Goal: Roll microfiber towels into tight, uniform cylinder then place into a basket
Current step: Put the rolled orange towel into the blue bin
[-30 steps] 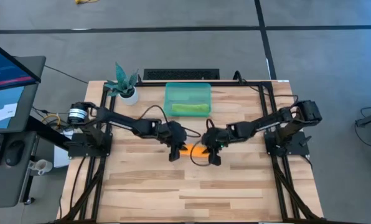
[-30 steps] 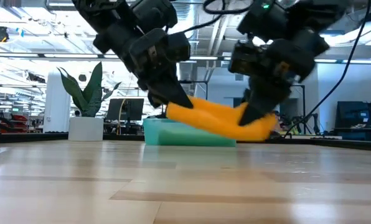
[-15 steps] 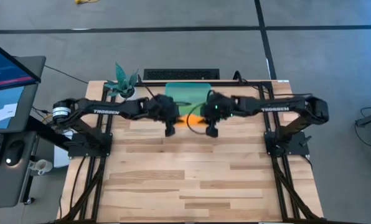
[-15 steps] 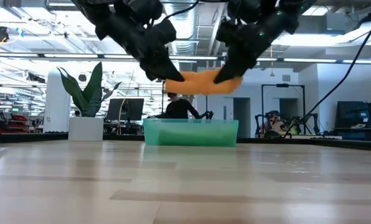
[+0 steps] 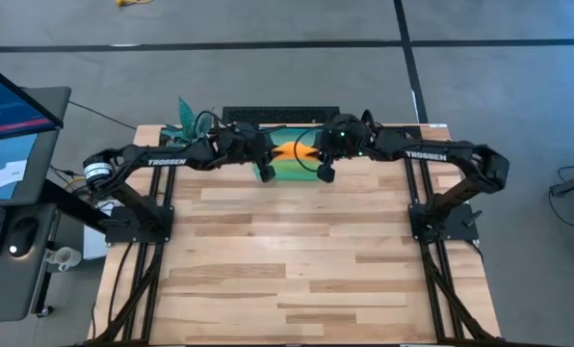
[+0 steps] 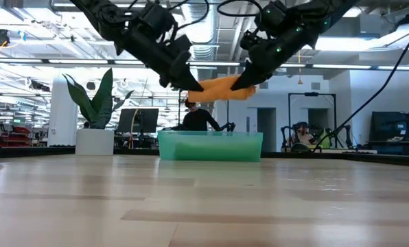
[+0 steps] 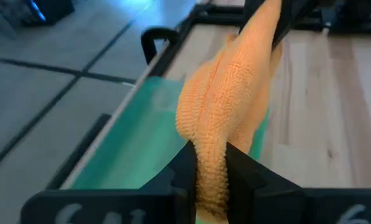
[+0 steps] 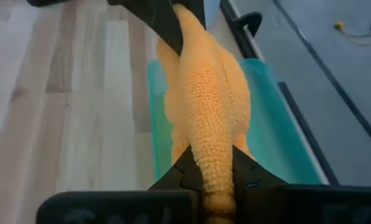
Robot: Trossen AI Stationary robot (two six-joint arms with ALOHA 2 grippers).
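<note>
Orange towel roll (image 6: 220, 87) hangs over the teal basket (image 6: 210, 146), upper centre of the high view.
Left gripper (image 6: 188, 84) and right gripper (image 6: 244, 80) each pinch one end, keeping the roll tight and level for lowering in.

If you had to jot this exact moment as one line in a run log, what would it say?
stage: carry | left fingers: shut on rolled orange microfiber towel | right fingers: shut on its other end | towel: held above translucent teal plastic basket
</note>
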